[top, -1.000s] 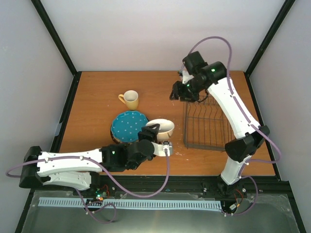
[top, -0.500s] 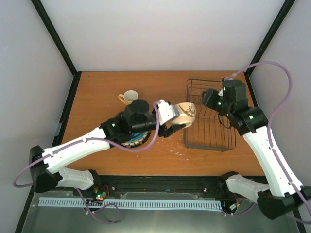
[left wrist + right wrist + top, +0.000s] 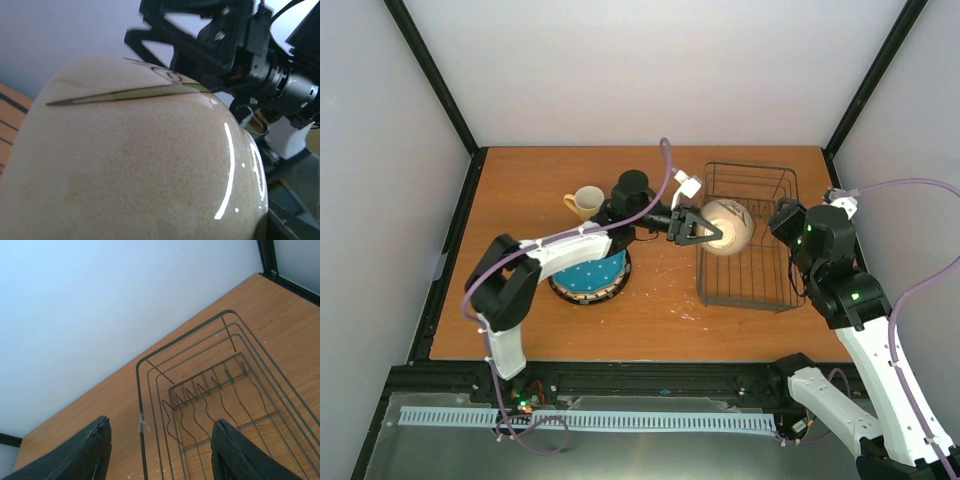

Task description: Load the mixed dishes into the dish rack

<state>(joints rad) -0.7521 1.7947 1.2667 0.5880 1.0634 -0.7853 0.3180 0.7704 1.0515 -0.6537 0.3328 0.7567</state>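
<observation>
Barely started I'd say: left jaws clamped on the cream bowl (image 3: 728, 227), held over the left side of the bare dish rack (image 3: 765, 275) by the right edge of the counter (image 3: 520, 320), right jaws gaping empty, yellow mug (image 3: 587, 201) and teal-topped plate stack (image 3: 590, 275) not loaded yet.

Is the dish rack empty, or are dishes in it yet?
Empty: the dish rack shows only bare wires, and the left gripper holds the bowl.
</observation>
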